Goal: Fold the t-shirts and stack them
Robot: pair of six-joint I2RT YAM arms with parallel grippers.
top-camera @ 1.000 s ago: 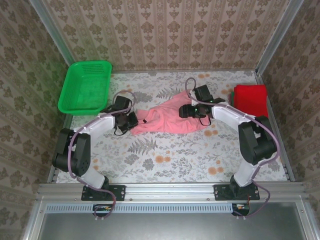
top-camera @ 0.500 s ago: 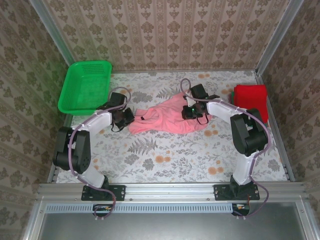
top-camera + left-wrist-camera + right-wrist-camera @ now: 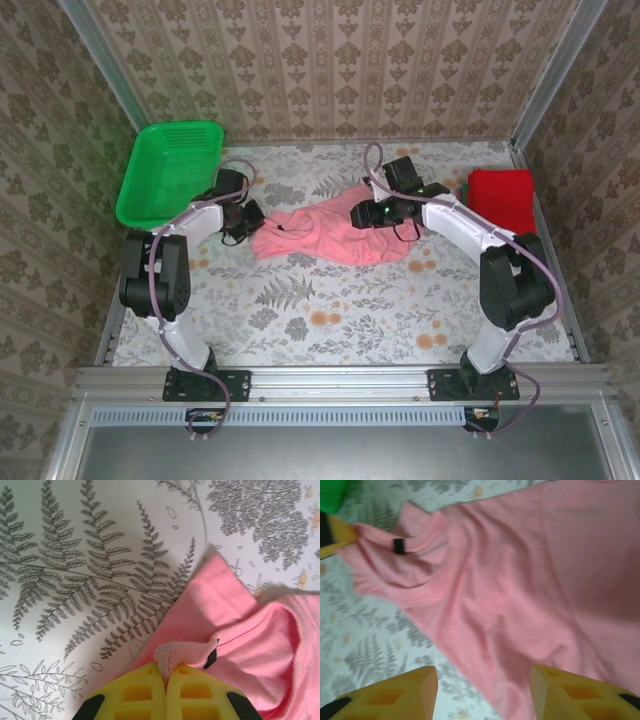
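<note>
Left wrist view: left gripper (image 3: 165, 672) clamped on a pinched fold at the pink t-shirt (image 3: 240, 630) edge.
Right wrist view: right gripper (image 3: 482, 682) jaws apart, holding nothing, over the shirt.
Top view: shirt spread toward the far edge; red t-shirt (image 3: 500, 195) in the far right corner; basket (image 3: 170, 175) in the far left corner.
Room: open table (image 3: 330, 320) along the near edge.
Change: left gripper has drawn its end of the shirt nearer the basket.

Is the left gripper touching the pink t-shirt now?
Touching. In the left wrist view the left gripper is shut on a small fold of the pink t-shirt, which bulges out above its tips.
</note>
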